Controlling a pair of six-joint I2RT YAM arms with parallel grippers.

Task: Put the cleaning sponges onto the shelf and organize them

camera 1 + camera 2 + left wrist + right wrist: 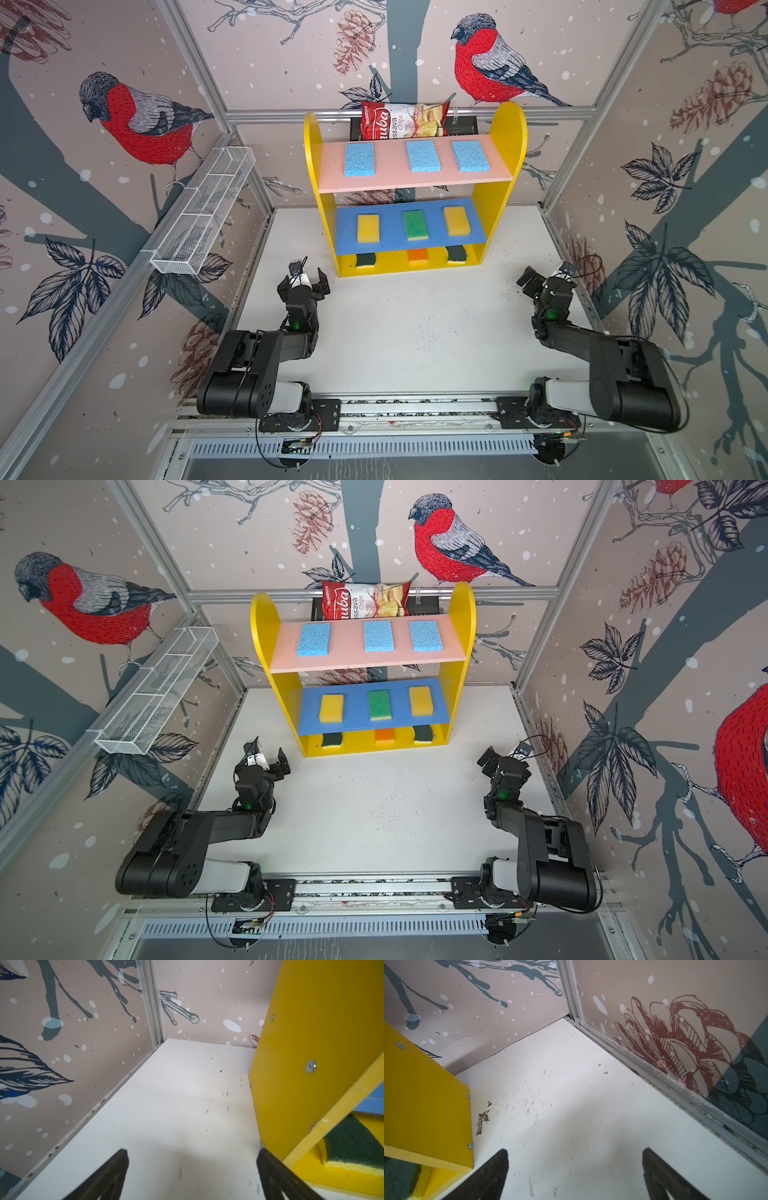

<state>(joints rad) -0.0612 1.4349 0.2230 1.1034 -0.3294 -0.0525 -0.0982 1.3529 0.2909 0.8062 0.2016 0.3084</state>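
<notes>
Now, over on the left wall, the white wire basket point(203, 212) hangs along the rail. Just right of it, the left claw point(305, 283) hovers over the table point(415, 332), just beside the near-left corner of the shelf point(506, 129). It's released, jaws spread wide and gripping nothing. Its wrist view shows the fingers point(116, 1167) apart with bare table between them.

On to the shelf, at the far middle of the table, and all nine sponges sit on it! On the pink upper board point(392, 176) lie the left blue sponge point(360, 159), middle blue sponge point(423, 156) and right blue sponge point(469, 155), flat in a row with gaps between. The blue middle board point(347, 243) carries the left yellow sponge point(368, 228), green-topped sponge point(415, 225) and right yellow sponge point(456, 221).

Down on the yellow base point(390, 266) are the left dark-green sponge point(365, 260), orange-topped sponge point(417, 254) and right dark-green sponge point(457, 253). All three are half hidden beneath the blue board. A red chips bag point(399, 120) pokes up behind the pink board.

And at the right, the right claw point(528, 279) hovers over the table near the right wall, well apart from the shelf. It's released too, and empty, with fingers point(496, 1169) wide over bare table in its wrist view.
</notes>
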